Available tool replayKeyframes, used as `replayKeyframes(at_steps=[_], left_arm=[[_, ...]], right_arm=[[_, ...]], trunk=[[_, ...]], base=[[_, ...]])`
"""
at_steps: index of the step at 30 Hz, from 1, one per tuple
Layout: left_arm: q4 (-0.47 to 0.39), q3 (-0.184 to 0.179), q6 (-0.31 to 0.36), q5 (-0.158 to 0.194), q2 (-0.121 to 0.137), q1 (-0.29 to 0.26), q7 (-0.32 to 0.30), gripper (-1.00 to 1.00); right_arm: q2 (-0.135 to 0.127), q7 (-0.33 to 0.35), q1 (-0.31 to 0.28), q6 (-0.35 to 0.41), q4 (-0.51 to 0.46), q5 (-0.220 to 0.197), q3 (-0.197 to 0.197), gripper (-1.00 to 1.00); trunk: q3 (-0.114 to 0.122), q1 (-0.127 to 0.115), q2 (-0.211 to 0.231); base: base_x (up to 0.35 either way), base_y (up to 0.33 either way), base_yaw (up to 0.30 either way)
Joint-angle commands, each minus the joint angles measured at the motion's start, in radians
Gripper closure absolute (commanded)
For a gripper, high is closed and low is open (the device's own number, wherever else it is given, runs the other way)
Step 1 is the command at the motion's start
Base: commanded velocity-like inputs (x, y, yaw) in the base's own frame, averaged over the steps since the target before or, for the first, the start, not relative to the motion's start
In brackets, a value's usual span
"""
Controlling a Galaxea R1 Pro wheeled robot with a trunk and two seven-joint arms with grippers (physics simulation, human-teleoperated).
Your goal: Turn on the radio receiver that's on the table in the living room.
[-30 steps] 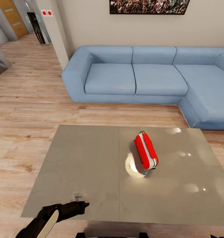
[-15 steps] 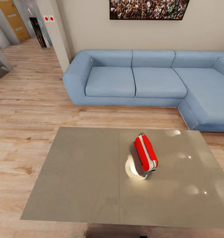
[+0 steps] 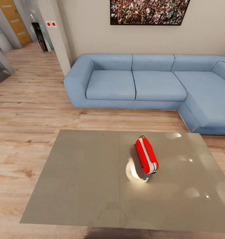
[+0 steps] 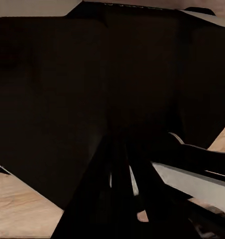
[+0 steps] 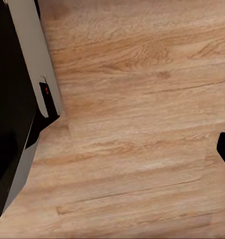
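1. Light wood planks (image 3: 33, 109) and a blue sofa (image 3: 135, 83) surround the grey table (image 3: 82, 179); the radio receiver (image 3: 146, 155) stands on edge right of its centre.
2. It is judged light, rigid and tippable; the face should be pressed, braced behind.
3. Its long axis runs away from the robot, handle end farthest; the dial side is hidden.
4. Neither pincer's state can be told.

Robot body (image 5: 15, 99): glossy black shell edged by a pale grey panel carrying a small red mark; left arm (image 4: 117, 124) was black.
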Motion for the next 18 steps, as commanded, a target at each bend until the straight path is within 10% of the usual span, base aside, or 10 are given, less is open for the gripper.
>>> replayKeyframes(at_steps=[1, 5, 6, 10, 18], left_arm=[[0.005, 0.0, 0.002, 0.001, -0.002, 0.0, 0.035, 1.0], [0.036, 0.0, 0.003, 0.0, -0.026, 0.0, 0.144, 1.0], [0.068, 0.0, 0.004, 0.002, -0.06, 0.0, 0.207, 1.0], [0.086, 0.001, 0.002, 0.004, -0.065, 0.009, 0.307, 1.0], [0.087, 0.0, -0.003, 0.006, -0.067, 0.033, 0.332, 1.0]], right_arm=[[0.001, -0.02, 0.0, -0.008, 0.019, 0.004, 0.001, -1.0], [0.005, -0.085, 0.0, -0.02, 0.066, 0.011, 0.003, -1.0], [0.012, -0.147, 0.0, -0.024, 0.097, 0.013, 0.004, -1.0], [0.018, -0.351, 0.0, -0.041, 0.164, 0.058, 0.004, -1.0], [0.02, -0.379, -0.002, -0.038, 0.175, 0.111, 0.0, -1.0]], trunk=[[0.002, 0.0, 0.0], [0.008, 0.0, 0.0], [0.01, 0.0, 0.0], [0.016, 0.0, 0.0], [0.029, 0.0, 0.0]], base=[[0.0, 0.0, 0.0], [0.0, 0.0, 0.0], [0.0, 0.0, 0.0], [0.0, 0.0, 0.0], [0.0, 0.0, 0.0]])
